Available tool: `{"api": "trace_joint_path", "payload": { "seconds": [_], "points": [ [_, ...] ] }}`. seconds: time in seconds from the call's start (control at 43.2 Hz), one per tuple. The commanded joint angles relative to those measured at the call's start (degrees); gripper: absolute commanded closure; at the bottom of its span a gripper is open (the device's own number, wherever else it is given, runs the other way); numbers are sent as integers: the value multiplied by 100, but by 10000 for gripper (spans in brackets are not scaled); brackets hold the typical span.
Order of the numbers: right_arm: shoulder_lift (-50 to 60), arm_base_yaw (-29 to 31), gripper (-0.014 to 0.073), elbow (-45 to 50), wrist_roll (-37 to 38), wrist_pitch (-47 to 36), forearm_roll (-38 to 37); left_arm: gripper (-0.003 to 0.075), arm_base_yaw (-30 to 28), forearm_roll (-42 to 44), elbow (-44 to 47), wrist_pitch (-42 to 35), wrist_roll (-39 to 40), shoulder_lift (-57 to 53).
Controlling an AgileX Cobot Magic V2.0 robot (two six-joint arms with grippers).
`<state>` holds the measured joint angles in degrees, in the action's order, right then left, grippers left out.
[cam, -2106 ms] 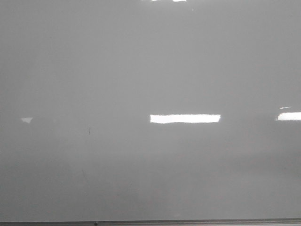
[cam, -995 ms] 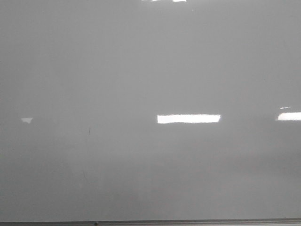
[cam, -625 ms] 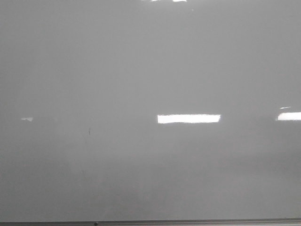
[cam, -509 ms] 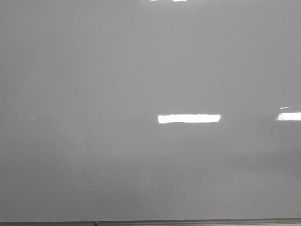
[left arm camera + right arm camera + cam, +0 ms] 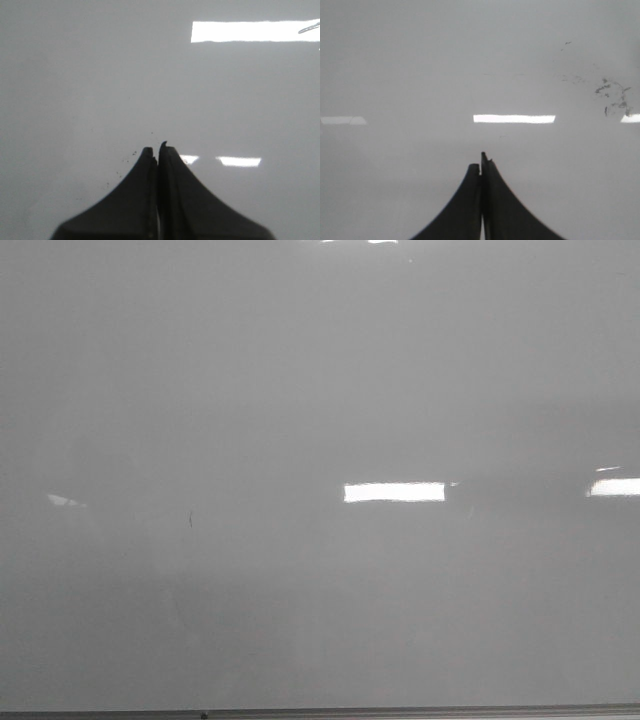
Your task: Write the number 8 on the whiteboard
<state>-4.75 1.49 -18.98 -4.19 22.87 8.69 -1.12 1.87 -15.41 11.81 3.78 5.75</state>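
In my front view I get only the whiteboard (image 5: 320, 390), its frame edge along the bottom, and 1 tiny dark speck (image 5: 190, 520) at lower left. No 8 is drawn. My left wrist view shows the left gripper (image 5: 158, 150) pressed together, holding nothing. My right wrist view shows the right gripper (image 5: 481, 162) likewise closed, with smudges (image 5: 612, 95) at upper right.

Bright rectangular light reflections (image 5: 395, 492) (ceiling lamps, apparently) gleam on the whiteboard.
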Motion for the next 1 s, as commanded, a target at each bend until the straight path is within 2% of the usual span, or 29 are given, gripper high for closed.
{"api": "trace_joint_path", "payload": {
  "seconds": [0.0, 0.116, 0.278, 0.347, 0.394, 0.556, 0.602, 0.648, 0.694, 0.856, 0.972],
  "points": [
    [-622, -13, 661, -465, -3, -252, 29, 741, -9, -51, -520, 129, 8, 655],
    [-1119, -13, 661, -598, -3, -338, 29, 741, -9, -40, -690, 194, 8, 1221],
    [-1301, -13, 657, -598, -3, -382, 29, 736, -9, -40, -689, 141, 8, 1404],
    [-1301, -13, 617, -587, -3, -381, 29, 687, -9, -40, -689, 141, 8, 1393],
    [-1301, -13, 546, -587, -3, -381, 29, 620, -9, -40, -689, 141, 8, 1393],
    [-1301, -13, 225, -587, -3, -386, 29, 198, -9, -145, -689, 125, 8, 1393],
    [-1301, -13, 148, -587, -3, -386, 29, 106, -9, -187, -689, 97, 8, 1393],
    [-1301, -13, 104, -587, -3, -386, 29, 69, -9, -187, -689, 82, 8, 1393],
    [-1301, -13, 78, -587, -3, -380, 29, 50, -9, -187, -679, 6, 8, 1393],
    [-1301, -13, 75, -587, -3, -380, 29, 51, 2, -567, -667, -52, -8, 1512],
    [-1301, -13, 75, -587, -3, -380, 29, 51, 283, -568, -840, 181, -105, 2193]
  ]
}}
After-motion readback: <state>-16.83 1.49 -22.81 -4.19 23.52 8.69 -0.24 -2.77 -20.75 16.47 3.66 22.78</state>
